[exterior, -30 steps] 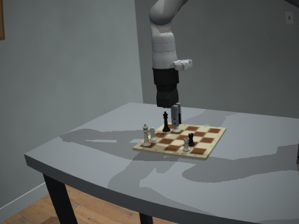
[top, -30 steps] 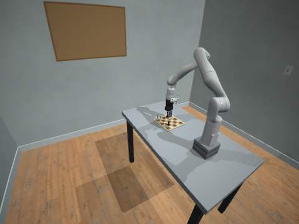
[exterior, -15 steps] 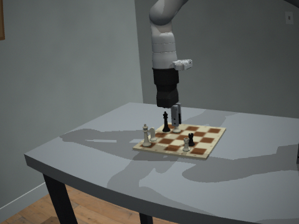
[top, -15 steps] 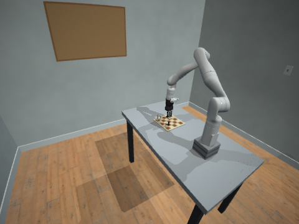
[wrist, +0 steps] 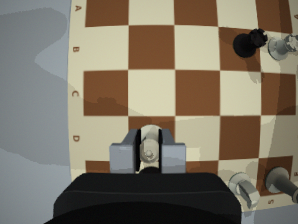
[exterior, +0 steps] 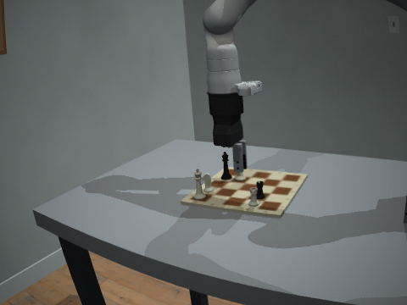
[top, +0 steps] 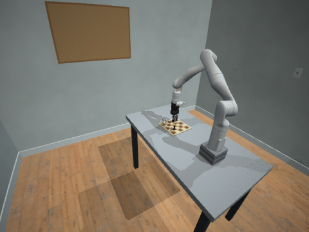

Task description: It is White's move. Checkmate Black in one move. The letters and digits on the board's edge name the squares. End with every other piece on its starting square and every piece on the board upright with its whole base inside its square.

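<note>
A plain, bare room, more test space than home: grey walls, a wood plank floor (top: pixel 64 180), a blank corkboard (top: pixel 88 31), a wall switch (top: pixel 298 72), and one grey table (top: pixel 225 183) bearing a robot arm (top: pixel 219 87).
</note>
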